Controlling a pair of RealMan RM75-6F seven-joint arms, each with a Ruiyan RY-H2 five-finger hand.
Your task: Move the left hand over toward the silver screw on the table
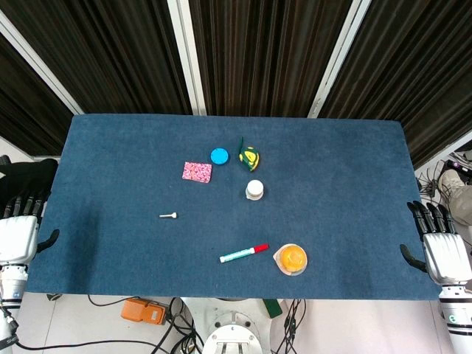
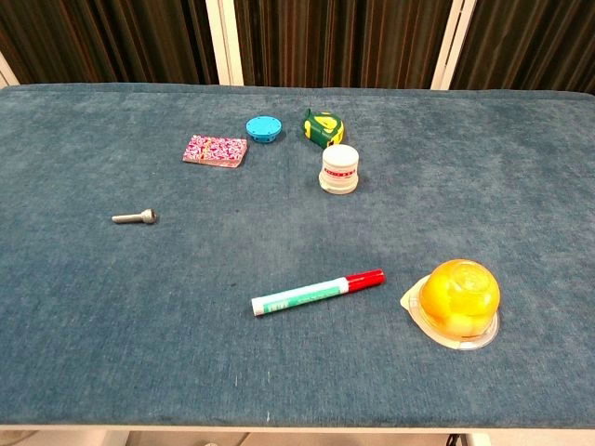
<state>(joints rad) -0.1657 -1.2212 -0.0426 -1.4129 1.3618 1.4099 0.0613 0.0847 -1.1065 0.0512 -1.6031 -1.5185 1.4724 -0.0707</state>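
Reach not yet begun: left hand (image 1: 16, 240) waits open and empty off the desk (image 1: 110, 155) edge, needing to travel inward to the screw (image 1: 169, 215)

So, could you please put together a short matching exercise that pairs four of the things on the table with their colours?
Things:
1. screw
2. round disc
3. marker
4. small jar

Colours:
A. white
B. green body with a red cap
C. silver
D. blue

Pairs: 1-C, 2-D, 3-B, 4-A
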